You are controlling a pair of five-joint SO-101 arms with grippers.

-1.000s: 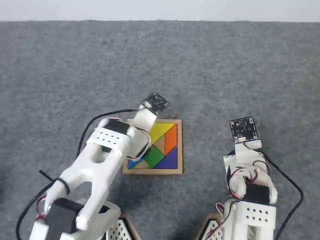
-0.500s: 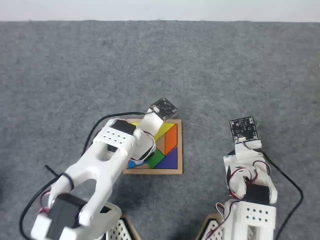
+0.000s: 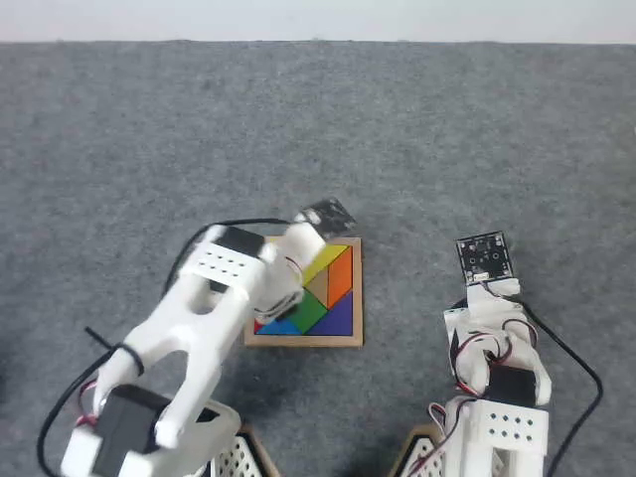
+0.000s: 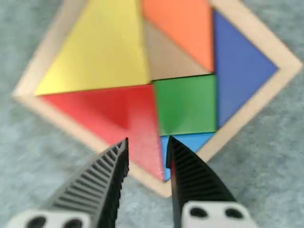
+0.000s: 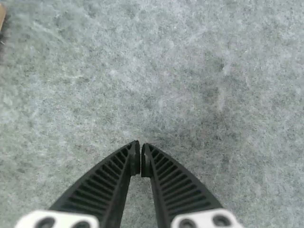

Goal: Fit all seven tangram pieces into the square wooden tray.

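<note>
Left wrist view: left gripper (image 4: 147, 140), parted and empty, hovers over seated red piece (image 4: 135, 118); pieces judged light, stiff, slick, best pinched by edges.

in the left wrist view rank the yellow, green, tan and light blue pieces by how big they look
1. yellow triangle
2. green square
3. tan triangle
4. light blue piece, though the jaws cover part of it, so its true size is unsure

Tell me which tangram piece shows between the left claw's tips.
The red triangle, bordering the green square, shows in the gap of the left claw.
</note>
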